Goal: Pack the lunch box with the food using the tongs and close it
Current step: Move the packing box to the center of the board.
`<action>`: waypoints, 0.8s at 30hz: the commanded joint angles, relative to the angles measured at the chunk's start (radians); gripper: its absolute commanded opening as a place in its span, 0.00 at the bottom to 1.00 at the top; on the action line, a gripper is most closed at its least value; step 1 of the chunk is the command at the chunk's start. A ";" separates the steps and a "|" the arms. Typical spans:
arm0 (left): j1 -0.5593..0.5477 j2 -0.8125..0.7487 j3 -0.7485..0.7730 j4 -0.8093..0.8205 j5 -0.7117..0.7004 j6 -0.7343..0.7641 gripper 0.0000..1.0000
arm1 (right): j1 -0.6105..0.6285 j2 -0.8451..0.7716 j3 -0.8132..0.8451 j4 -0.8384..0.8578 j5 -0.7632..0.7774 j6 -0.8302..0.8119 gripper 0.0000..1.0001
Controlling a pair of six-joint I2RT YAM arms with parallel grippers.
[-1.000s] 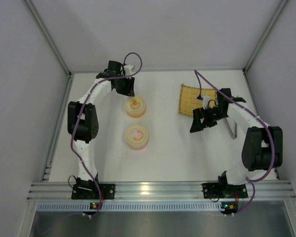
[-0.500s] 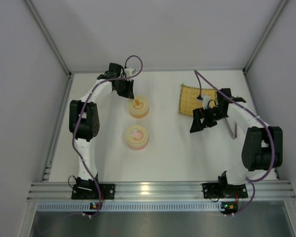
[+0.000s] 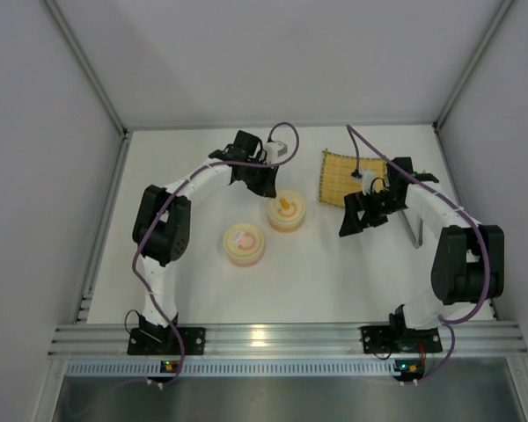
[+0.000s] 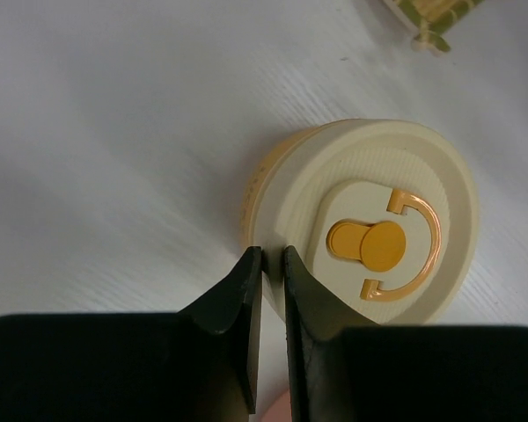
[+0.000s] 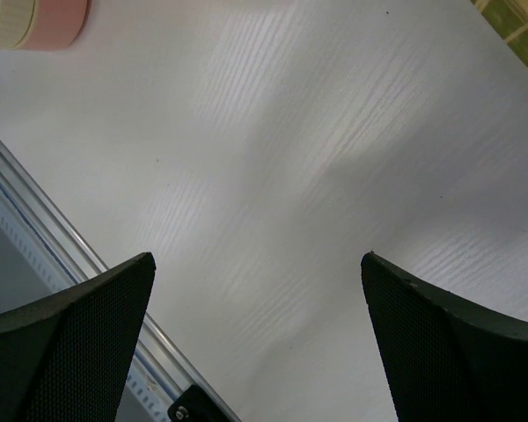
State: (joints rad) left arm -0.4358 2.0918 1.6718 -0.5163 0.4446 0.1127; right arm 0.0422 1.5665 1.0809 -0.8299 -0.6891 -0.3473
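Lab test cell — white walls (image 3: pixel 273 53), aluminium rail (image 3: pixel 282 336)

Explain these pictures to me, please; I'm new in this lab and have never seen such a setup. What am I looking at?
Two robot arms, left and right, are bolted to a white table. The wide picture looks down from above. The other two come from a camera on each wrist. On the table sit an orange-trimmed box and a pink-trimmed box, both round and lidded, plus a yellow mat and metal tongs. The left pincer pinches the orange-trimmed box's rim. The right pincer hangs open, empty.
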 commanded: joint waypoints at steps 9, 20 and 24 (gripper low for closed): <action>-0.103 -0.165 -0.369 -0.079 0.045 0.154 0.12 | -0.033 -0.049 0.037 -0.015 -0.016 -0.016 1.00; -0.139 -0.249 -0.460 -0.105 0.066 0.194 0.13 | -0.033 -0.054 0.050 -0.021 -0.029 -0.004 0.99; -0.147 -0.266 -0.489 -0.085 0.077 0.188 0.15 | -0.031 -0.059 0.048 -0.026 -0.027 -0.007 0.99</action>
State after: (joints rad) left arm -0.5648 1.8027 1.2556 -0.4610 0.5438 0.2638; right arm 0.0235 1.5570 1.0821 -0.8314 -0.6830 -0.3443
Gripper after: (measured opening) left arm 0.175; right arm 0.993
